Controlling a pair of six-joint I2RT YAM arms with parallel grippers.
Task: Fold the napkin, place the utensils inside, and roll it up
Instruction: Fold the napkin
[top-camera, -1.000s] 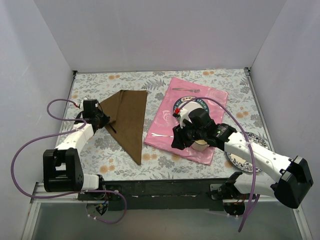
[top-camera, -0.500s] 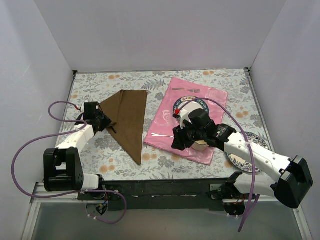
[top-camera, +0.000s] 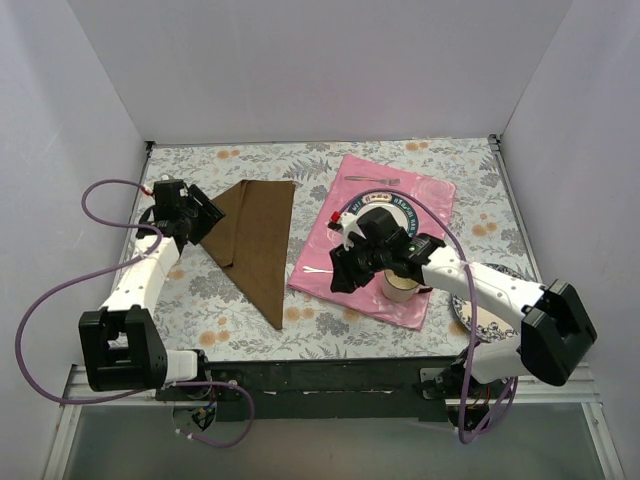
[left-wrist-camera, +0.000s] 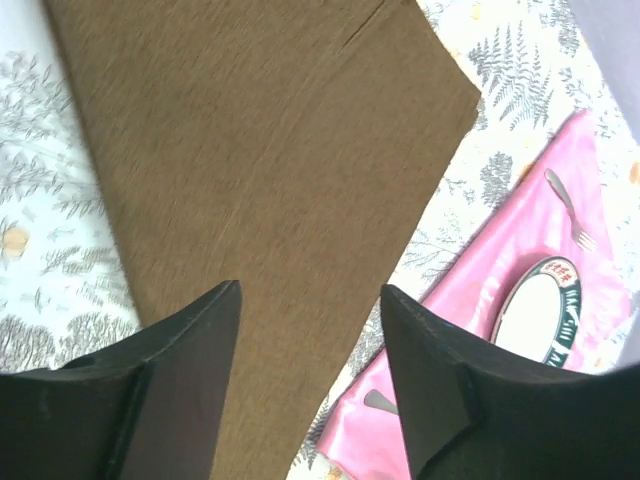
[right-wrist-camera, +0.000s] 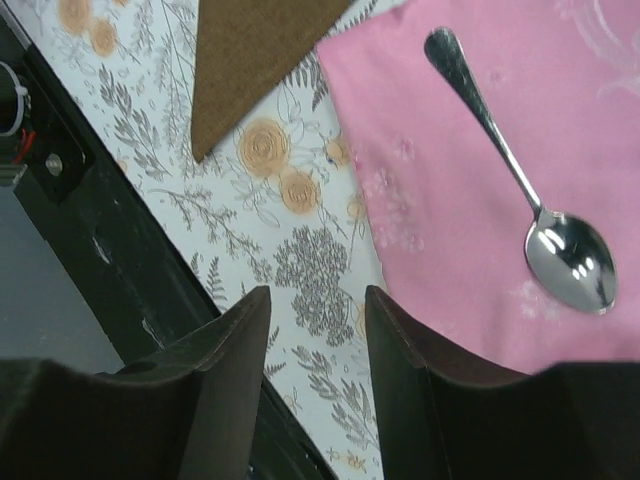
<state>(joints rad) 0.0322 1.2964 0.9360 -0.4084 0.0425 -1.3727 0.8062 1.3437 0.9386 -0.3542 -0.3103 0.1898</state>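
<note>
The dark brown napkin lies flat, folded into a long triangle, left of the pink mat. My left gripper hovers over the napkin's left edge, open and holding nothing; in the left wrist view the napkin fills the gap between my fingers. A fork lies at the mat's far edge, and it also shows in the left wrist view as a small fork. A spoon lies on the mat's near left part. My right gripper is open above the table, at the mat's near edge.
A patterned plate sits on the pink mat, with a cream mug near its front. A second plate lies under the right arm. The black table rail runs close behind my right fingers.
My left gripper has opened, let go of the napkin and risen a little. My right gripper has barely moved, still at the mat's near edge by the spoon.
</note>
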